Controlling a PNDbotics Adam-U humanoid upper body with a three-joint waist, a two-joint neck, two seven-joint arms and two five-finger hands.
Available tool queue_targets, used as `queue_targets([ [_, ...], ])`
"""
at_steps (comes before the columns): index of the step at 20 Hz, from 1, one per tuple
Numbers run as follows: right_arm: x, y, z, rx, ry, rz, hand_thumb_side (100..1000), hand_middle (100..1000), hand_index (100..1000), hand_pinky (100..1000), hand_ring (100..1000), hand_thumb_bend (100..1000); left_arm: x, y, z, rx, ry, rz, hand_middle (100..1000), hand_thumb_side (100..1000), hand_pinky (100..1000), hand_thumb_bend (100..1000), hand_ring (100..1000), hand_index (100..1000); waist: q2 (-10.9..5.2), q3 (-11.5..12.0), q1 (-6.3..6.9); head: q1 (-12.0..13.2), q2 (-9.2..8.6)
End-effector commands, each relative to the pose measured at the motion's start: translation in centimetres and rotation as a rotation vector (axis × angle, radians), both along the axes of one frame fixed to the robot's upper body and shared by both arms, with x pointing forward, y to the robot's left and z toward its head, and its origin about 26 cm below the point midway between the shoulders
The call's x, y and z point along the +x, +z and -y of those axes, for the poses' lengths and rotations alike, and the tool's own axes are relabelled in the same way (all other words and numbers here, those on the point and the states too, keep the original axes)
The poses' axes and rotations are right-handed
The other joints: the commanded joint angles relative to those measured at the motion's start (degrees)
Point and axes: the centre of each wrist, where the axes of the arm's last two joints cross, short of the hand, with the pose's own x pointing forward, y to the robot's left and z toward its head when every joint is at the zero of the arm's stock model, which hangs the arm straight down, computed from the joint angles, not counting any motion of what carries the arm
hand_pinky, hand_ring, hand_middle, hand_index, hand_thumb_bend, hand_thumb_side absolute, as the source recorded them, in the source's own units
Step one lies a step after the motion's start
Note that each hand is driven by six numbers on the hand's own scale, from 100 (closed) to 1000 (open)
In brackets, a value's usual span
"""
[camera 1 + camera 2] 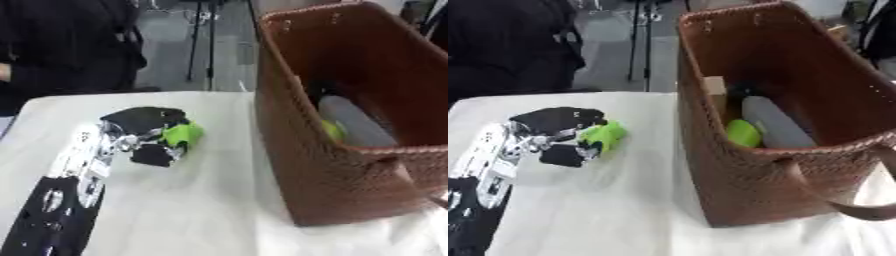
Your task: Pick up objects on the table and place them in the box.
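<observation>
Now — left robot hand [144, 137] curled round green object [183, 134], beside brown basket [324, 165].

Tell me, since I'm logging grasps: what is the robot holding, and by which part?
The left hand is curled round a green object, gripping its left end; the rest sticks out rightward.

Woven brown box [745, 170], glossy black-and-silver hand [144, 137].

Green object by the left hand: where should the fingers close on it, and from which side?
The left hand is already curled round the green object, coming from its left. It looks like a short rounded piece held above the table. Gripping across its middle seems best, leaving the end toward the box free.
</observation>
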Motion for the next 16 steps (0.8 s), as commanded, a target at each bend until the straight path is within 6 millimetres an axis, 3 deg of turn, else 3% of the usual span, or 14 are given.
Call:
queue_targets([
  [1, 0.0, 0.6, -0.1, -0.001, 0.009, 0.138, 928, 691, 763, 798, 738, 100, 0.3, 1.1, -0.8, 0.041, -0.003, -0.026, 1000, 1000, 1000, 100, 996, 1000, -0.78, -0.1, -0.3, 0.3, -0.58],
  [16, 0.0, 0.6, -0.1, 0.006, 0.022, 0.152, 916, 689, 756, 797, 736, 100, 2.0, 0.6, -1.6, 0.079, 0.004, -0.123, 1000, 1000, 1000, 100, 988, 1000, -0.65, -0.2, -0.45, 0.6, -0.78],
])
